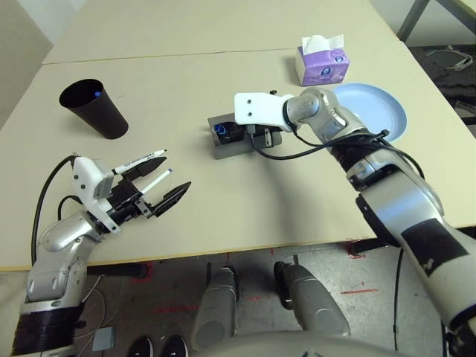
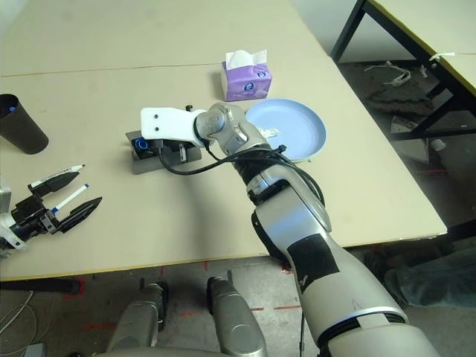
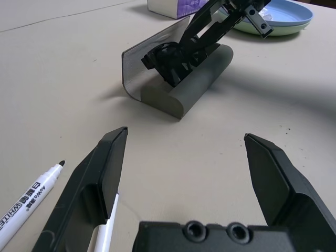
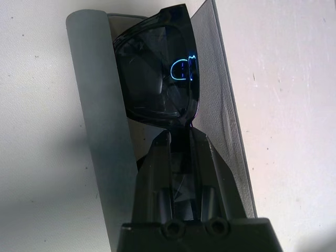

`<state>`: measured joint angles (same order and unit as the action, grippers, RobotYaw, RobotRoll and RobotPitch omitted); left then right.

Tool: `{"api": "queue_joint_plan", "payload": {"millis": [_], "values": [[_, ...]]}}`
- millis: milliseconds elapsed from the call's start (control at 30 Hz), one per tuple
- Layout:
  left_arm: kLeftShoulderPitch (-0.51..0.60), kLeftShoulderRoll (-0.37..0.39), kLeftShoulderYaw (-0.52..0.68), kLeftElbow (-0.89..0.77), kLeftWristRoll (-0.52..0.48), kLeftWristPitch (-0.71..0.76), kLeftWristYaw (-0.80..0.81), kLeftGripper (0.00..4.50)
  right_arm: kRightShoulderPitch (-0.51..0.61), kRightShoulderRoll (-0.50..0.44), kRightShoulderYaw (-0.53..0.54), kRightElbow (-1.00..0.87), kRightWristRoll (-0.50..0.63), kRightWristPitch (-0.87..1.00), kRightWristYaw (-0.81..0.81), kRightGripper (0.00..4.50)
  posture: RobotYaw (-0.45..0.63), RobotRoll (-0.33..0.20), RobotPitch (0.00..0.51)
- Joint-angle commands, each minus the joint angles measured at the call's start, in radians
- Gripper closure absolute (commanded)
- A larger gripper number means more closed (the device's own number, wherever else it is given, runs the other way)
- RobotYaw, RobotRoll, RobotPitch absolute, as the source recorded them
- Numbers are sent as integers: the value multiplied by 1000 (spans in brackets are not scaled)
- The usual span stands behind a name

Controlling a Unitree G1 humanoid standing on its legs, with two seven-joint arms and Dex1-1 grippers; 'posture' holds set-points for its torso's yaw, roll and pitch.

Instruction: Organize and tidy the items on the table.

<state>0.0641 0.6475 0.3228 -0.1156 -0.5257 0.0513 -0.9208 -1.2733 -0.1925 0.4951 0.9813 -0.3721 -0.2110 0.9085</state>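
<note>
The right claw (image 4: pixel 181 139) pinched the sunglasses (image 4: pixel 157 79) inside the open glasses case (image 1: pixel 239 137); the left claw (image 1: pixel 165 195) stood wide beside two markers (image 1: pixel 145 169).

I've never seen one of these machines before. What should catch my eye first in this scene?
Mid-table, the right gripper is shut on black sunglasses, holding them in the open grey glasses case. At the near left edge, the left gripper waits open beside two white markers. A black cup stands far left, and a light-blue plate lies right, beside a purple tissue box.
</note>
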Motion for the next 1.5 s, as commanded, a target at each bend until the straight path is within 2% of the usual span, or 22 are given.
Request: {"api": "queue_joint_plan", "payload": {"millis": [33, 433, 500, 700, 867, 1033, 1267, 1367, 1500], "values": [[10, 1, 2, -8, 2, -2, -9, 0, 12, 8, 6, 8, -18, 6, 2, 4266, -94, 0, 234], [0, -5, 2, -1, 6, -17, -5, 0, 48, 6, 9, -54, 3, 49, 152, 4267, -87, 0, 229], [4, -6, 1, -2, 7, -18, -5, 0, 53, 6, 3, -66, 5, 53, 156, 3516, -88, 0, 227], [9, -7, 1, 5, 10, -23, -4, 0, 45, 4, -20, -62, 11, 50, 150, 1710, -88, 0, 227], [2, -6, -3, 23, 15, -29, -8, 0, 27, 0, -65, -49, 38, 65, 149, 22, -99, 0, 221], [-8, -6, -4, 42, 15, -32, -12, 0, -14, -14, -169, -63, 139, 154, 196, 22, -116, 0, 220], [-28, -8, -14, 74, 20, -37, -23, 0, -63, -39, -229, -72, 195, 215, 201, 22, -134, 0, 215], [-43, -10, -14, 82, 22, -39, -21, 0, -73, -47, -289, -128, 273, 319, 237, 22, -128, 0, 214], [-62, -11, 16, 106, 16, -30, 15, 0, -4, -116, -396, -373, 472, 578, 383, 22, -125, 0, 215]]}}
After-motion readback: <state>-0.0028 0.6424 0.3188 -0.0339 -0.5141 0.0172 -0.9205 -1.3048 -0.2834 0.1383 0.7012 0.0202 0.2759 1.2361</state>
